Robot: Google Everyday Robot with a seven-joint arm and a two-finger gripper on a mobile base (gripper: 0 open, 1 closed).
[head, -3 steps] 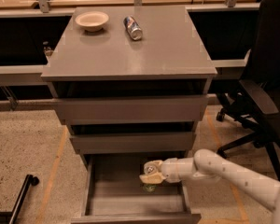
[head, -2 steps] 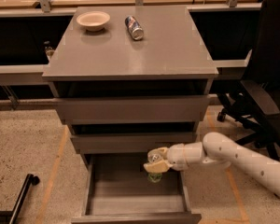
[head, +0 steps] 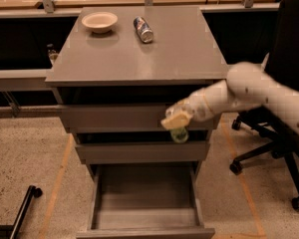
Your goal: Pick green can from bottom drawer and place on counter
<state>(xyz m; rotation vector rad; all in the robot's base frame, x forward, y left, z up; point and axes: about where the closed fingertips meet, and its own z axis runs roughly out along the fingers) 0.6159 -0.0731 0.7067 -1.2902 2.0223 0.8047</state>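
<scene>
My gripper (head: 177, 123) is shut on the green can (head: 180, 134) and holds it in the air in front of the upper drawers, well above the bottom drawer (head: 145, 193). The can hangs below the yellowish fingers, only its lower green part showing. The bottom drawer stands pulled open, its grey floor bare. The grey counter (head: 179, 49) lies above and behind the gripper. My white arm (head: 249, 91) reaches in from the right.
On the counter a cream bowl (head: 99, 21) sits at the back left and a blue-and-silver can (head: 143, 29) lies on its side beside it. A black office chair (head: 284, 83) stands to the right. A black wheeled leg (head: 22, 208) is at the lower left.
My gripper has lifted the green can out of the bottom drawer, up past the middle drawer to the top drawer's front. The arm has risen with it.
</scene>
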